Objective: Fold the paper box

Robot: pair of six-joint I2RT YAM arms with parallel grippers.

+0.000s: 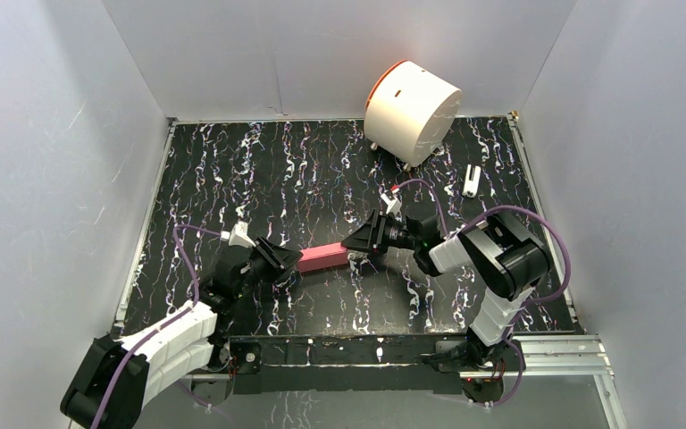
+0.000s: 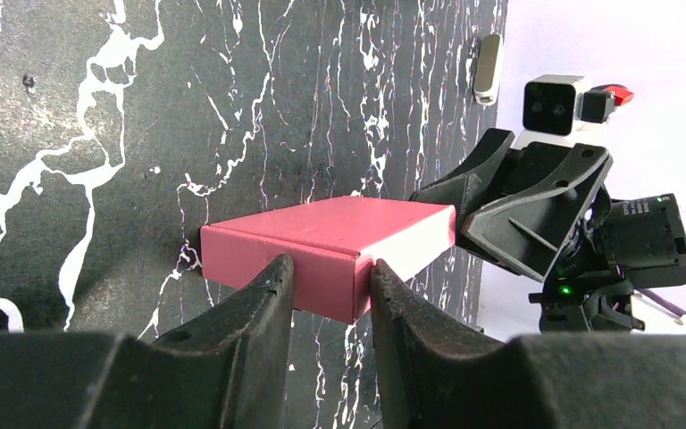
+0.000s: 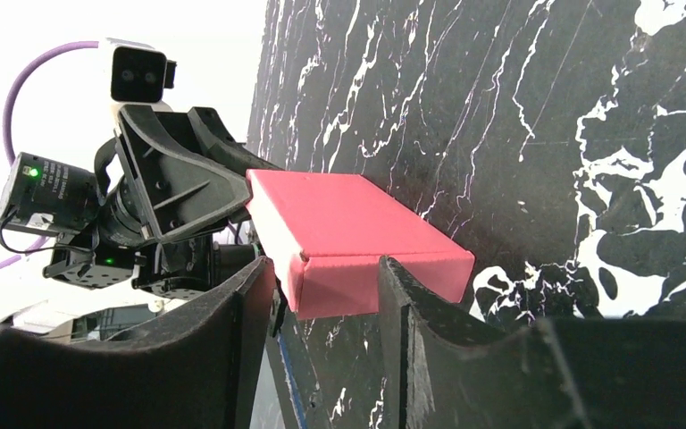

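The paper box (image 1: pixel 323 257) runs lengthwise straight from one set of jaws to the other, its ends between the fingers of the left gripper (image 2: pixel 329 266), whose hold I cannot tell, and the right gripper (image 3: pixel 323 264), jaws released.

Seeing the paper box (image 1: pixel 322 258) raised above the middle of the table (image 1: pixel 232 170), left gripper (image 1: pixel 288 261) at its left end, right gripper (image 1: pixel 357 243) at its right. Finding the cylinder (image 1: pixel 411 112) far behind, rightwards.
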